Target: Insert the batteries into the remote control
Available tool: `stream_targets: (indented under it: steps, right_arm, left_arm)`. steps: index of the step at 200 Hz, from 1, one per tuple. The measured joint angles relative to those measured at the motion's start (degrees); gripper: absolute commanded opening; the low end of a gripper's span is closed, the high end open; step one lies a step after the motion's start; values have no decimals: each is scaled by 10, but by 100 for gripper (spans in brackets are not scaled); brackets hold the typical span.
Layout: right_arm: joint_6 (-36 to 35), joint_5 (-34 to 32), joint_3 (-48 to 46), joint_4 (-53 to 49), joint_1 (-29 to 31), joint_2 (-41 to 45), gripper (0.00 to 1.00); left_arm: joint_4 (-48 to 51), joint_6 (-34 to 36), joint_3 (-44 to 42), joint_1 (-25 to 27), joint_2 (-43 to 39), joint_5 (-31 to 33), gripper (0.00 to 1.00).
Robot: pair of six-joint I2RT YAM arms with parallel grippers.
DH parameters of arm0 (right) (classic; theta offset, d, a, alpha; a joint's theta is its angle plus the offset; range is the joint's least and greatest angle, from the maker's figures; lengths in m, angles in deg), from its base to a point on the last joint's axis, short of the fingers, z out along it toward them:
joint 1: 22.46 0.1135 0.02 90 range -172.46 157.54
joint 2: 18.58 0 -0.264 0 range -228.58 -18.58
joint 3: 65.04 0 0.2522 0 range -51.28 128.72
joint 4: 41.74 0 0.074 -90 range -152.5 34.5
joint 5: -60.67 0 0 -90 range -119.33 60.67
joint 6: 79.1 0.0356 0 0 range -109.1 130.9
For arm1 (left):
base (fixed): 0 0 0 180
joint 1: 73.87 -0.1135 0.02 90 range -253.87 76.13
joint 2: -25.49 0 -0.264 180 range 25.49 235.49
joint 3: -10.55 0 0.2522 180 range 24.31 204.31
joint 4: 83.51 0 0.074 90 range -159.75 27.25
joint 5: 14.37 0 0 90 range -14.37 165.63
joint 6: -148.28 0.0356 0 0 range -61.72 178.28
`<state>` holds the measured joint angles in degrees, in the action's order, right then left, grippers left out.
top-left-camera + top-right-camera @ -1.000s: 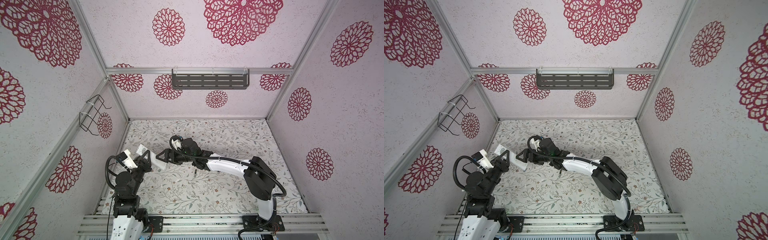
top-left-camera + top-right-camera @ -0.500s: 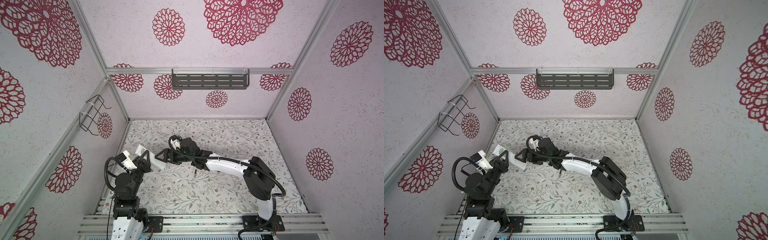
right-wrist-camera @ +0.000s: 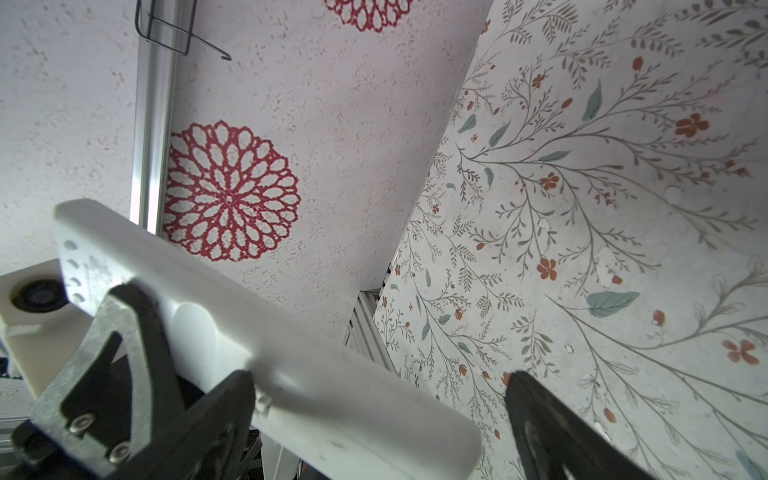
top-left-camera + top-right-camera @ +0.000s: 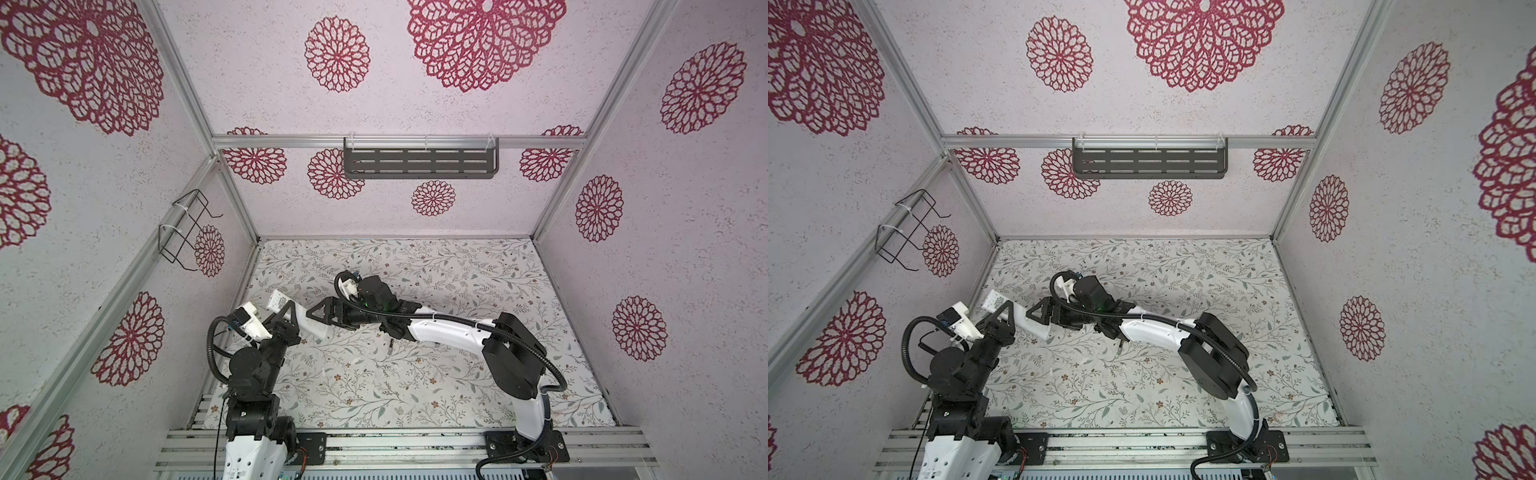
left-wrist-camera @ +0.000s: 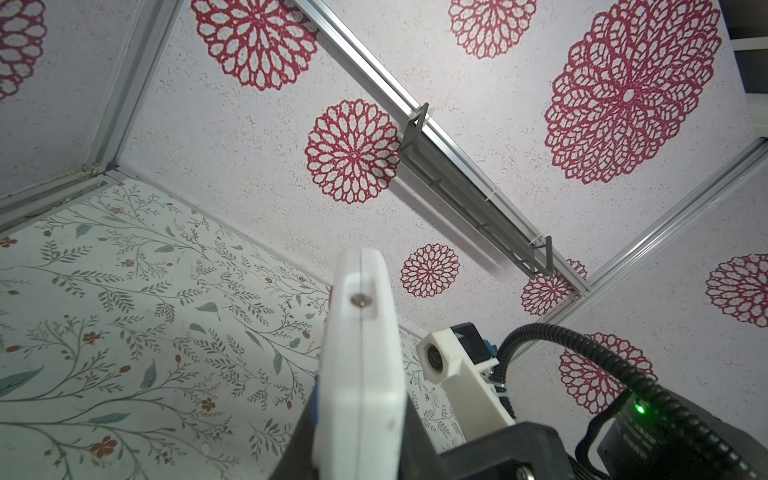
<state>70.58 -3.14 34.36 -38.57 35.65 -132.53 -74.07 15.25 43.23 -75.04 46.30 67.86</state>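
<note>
You're looking into a robot lab test cell, not a real room: aluminium frame profiles hold wall panels papered with red rosettes, a floral printed sheet covers the floor, and the left arm and right arm are bolted to a slotted rail in front. A dark shelf and wire rack hang on the walls.

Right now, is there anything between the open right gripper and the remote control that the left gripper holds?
Nothing visible stands between them. The left gripper is shut on the remote control. In the right wrist view the remote's free end appears to lie between the open jaws of the right gripper, with no other object in the gap.
</note>
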Motion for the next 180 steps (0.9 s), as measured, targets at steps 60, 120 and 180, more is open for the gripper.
stream_targets:
  steps: [60, 120, 180]
  right_arm:
    - [-2, -7, 10, -5, 6, -8, 97]
    - [-23, -27, 18, -40, 15, -8, 96]
    - [-58, -57, 29, -84, 20, -8, 96]
  left_arm:
    - [9, 4, -2, 0, -7, 15, 8]
    - [24, 8, -2, 0, -10, 23, 8]
    - [28, 12, -12, 0, -10, 23, 8]
